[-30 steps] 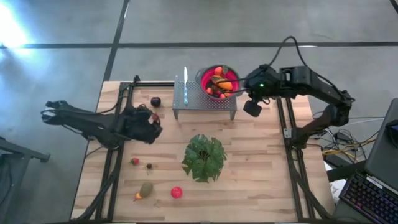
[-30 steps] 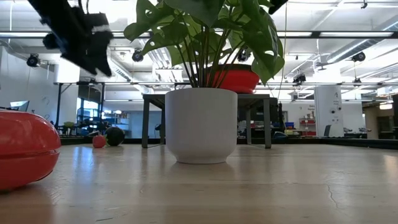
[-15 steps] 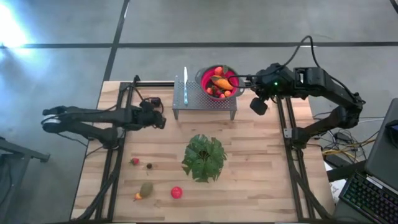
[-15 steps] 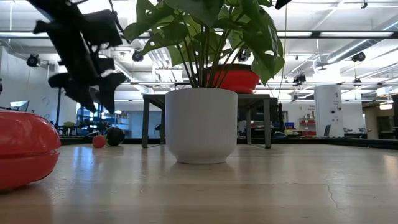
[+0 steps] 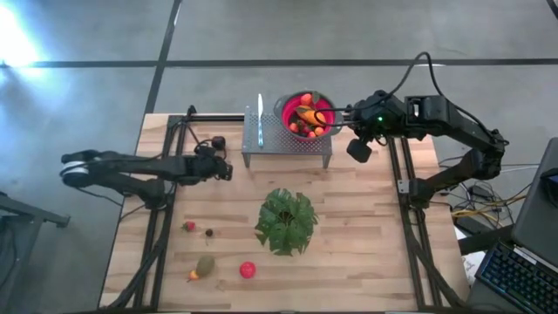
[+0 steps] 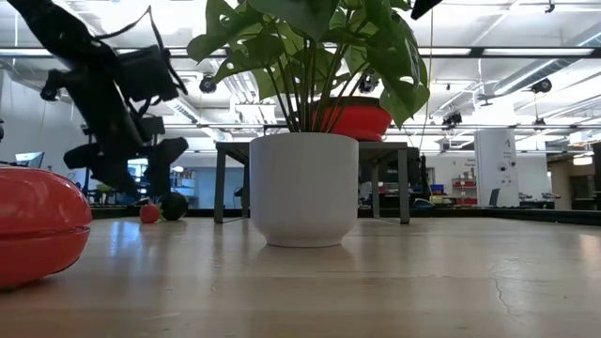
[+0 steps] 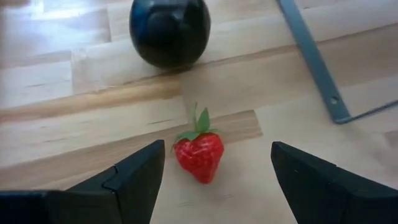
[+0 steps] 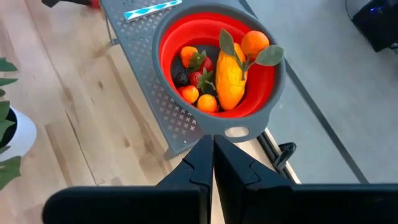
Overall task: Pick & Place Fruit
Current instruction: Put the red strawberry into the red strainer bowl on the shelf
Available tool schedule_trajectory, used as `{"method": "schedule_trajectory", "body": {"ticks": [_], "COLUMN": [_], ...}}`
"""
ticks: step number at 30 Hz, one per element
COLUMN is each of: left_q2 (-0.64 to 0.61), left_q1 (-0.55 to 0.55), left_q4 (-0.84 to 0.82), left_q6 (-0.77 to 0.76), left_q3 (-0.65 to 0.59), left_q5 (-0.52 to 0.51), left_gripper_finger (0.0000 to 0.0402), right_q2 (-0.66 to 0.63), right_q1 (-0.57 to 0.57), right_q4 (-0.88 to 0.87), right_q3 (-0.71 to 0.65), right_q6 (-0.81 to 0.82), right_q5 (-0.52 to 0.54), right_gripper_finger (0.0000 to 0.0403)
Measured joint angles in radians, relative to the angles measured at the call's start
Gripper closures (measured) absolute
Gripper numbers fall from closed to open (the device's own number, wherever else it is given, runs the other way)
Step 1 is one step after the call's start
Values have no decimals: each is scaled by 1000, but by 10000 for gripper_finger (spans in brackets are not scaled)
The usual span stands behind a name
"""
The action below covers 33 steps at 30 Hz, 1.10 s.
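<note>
Left gripper lower, strawberry between fingers

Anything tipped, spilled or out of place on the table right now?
Nothing stands out. The red bowl sits upright on the metal rack with its fruit inside, and the plant stands straight. The strawberry and dark plum lie loose on the table before the open left pincer, waiting to be picked.

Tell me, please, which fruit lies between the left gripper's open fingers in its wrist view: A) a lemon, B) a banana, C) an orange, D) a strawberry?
D: in the left wrist view a red strawberry with green leaves lies on the wood between the open fingers of the left gripper, with a dark round fruit beyond it.
</note>
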Motion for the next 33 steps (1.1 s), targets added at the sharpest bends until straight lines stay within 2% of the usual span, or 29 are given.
{"method": "schedule_trajectory", "body": {"ticks": [18,33], "left_q2": [222,233], "left_q1": [46,51], "left_q4": [141,155], "left_q6": [-18,-22], "left_q3": [-6,-4], "left_q5": [-17,-5], "left_gripper_finger": [107,212], "right_q2": [0,0], "right_q1": [0,0], "right_q4": [-1,-2], "right_q3": [0,0], "right_q6": [7,-1], "right_q5": [0,0], "right_gripper_finger": [394,394]}}
